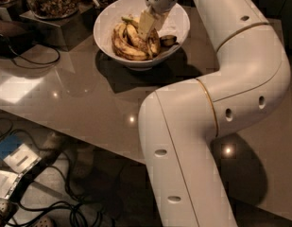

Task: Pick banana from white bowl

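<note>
1. The bowl (107, 18) sits by the desk's far edge, and the banana (124, 48) curves along its near-left wall.
2. The gripper (146, 32) dips just right of it (grip: cannot tell).

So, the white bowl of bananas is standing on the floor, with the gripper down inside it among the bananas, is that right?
Not quite. The white bowl stands on the table, not on the floor below the table's edge. The rest is right: the camera view shows the gripper down inside the bowl among the bananas.
</note>
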Controlling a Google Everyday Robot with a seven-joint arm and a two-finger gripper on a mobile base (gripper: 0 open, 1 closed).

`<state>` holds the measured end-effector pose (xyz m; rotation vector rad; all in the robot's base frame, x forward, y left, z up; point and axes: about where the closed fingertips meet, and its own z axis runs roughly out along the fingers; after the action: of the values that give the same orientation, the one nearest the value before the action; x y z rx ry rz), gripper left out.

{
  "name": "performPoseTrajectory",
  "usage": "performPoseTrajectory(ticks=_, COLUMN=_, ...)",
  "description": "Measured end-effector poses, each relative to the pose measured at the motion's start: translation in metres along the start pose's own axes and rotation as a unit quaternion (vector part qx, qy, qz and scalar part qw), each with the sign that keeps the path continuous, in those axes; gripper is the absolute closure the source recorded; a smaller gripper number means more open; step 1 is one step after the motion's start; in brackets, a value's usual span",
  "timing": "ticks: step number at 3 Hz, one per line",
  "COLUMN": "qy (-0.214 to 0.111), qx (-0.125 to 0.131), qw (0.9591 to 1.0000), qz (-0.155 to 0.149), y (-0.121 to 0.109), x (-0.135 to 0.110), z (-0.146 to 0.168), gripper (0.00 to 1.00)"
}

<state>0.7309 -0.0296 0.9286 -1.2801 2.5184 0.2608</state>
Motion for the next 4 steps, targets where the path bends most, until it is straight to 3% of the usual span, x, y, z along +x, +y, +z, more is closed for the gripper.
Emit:
performPoseTrajectory(ticks=1, qy=0.0, qx=0.0, qw=1.0, qz=0.0, y=0.0, x=0.0, z=0.0, gripper=1.0)
performPoseTrajectory(ticks=3, qy=-0.067, qx=0.033, qw=0.997, qz=-0.019, y=-0.009, x=-0.007, z=-0.047, gripper=1.0)
performPoseTrajectory(ticks=4, qy=-0.082, qx=0.039, qw=0.9953, qz=-0.033, y=-0.006, x=-0.003, z=-0.066, gripper=1.0)
